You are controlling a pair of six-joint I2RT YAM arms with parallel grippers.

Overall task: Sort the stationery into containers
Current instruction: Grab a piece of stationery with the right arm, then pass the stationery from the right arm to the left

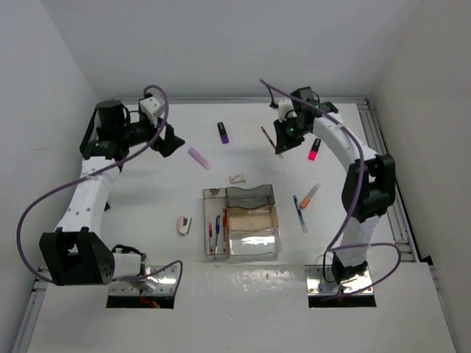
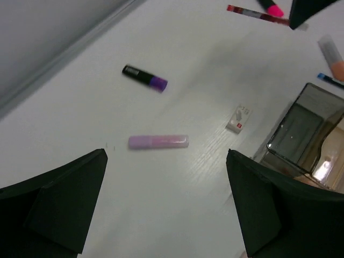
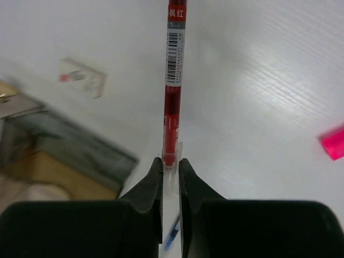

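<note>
You're looking into white booth: back wall (image 1: pixel 221 44), left wall (image 1: pixel 33 147), right wall (image 1: pixel 438 110) close around counter (image 1: pixel 147 198) on three sides. Walls plain, matte, slanting outward in your top view. Counter white, faint wood-like grain visible in your wrist views. Metal rail (image 1: pixel 403 220) runs along counter's right edge; thinner grey strip (image 1: pixel 221 101) lines far edge below back wall. Separate white panel (image 1: pixel 243 309) spans near side. Light soft, even, diffuse; shadows pale, mild sheen on counter
</note>
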